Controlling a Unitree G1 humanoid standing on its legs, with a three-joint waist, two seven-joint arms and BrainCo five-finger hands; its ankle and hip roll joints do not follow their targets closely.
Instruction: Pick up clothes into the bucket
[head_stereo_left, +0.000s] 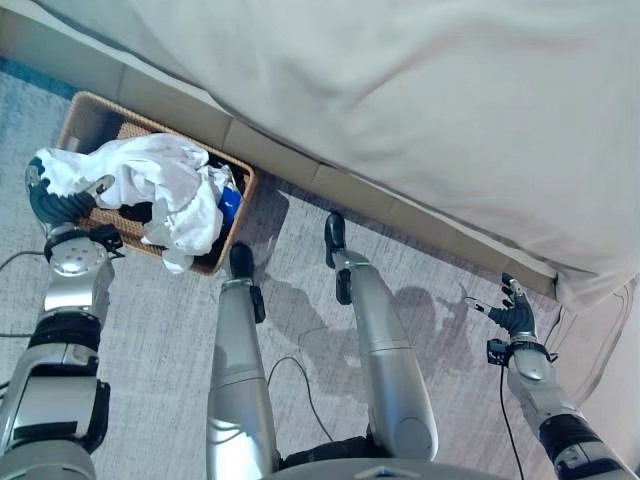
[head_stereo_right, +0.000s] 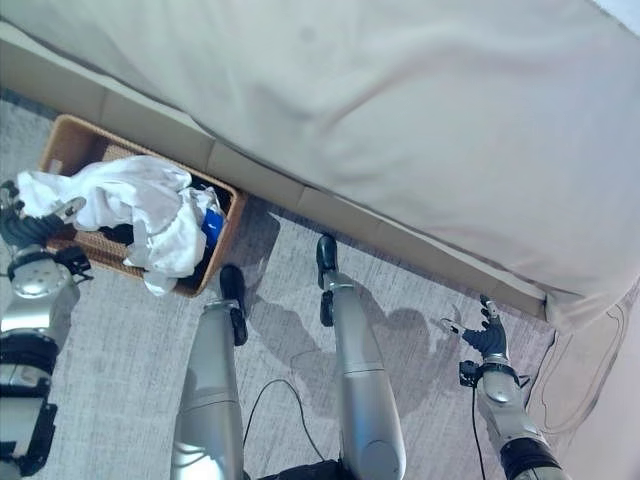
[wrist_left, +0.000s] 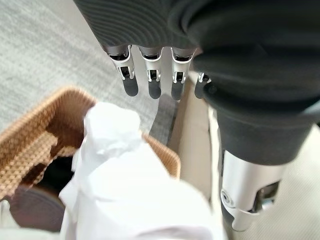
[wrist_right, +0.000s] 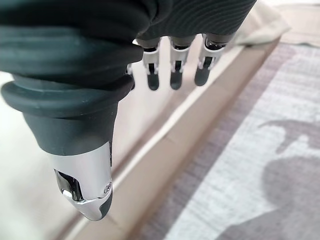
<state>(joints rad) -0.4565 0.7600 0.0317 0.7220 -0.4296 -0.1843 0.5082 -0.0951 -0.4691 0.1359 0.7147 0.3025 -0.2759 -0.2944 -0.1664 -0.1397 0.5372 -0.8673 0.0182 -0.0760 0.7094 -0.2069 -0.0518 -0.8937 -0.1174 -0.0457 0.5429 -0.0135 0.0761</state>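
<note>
Beside the low beige bed base (head_stereo_left: 300, 165), on the grey woven carpet (head_stereo_left: 160, 330), stands the brown rectangular wicker basket (head_stereo_left: 85, 112), and a crumpled white cloth garment (head_stereo_left: 150, 180) is heaped across its top, spilling over the near rim. Under the white cloth, dark clothing and a small blue item (head_stereo_left: 229, 203) show inside the basket. The left hand (head_stereo_left: 50, 195) sits at the basket's near corner, touching 1 end of the white garment; from the head views its fingers look partly wrapped by the cloth, while its own wrist view shows the left hand's fingers (wrist_left: 154, 80) hanging fairly straight above the white bundle and the basket edge. The hand is open and is not pinching the cloth. Judging by how the garment lies, the hand is placed there to feed the cloth over the rim, and the piece is mostly in but not tucked down: part drapes outside, so a push inward looks like the remaining work.

The right hand (head_stereo_left: 515, 312) hangs well apart, low by the bed base at the far end, fingers (wrist_right: 174, 75) relaxed and straight, holding nothing, probably parked there to stay out of the way. A pale bedsheet (head_stereo_left: 420, 100) overhangs the base above it
</note>
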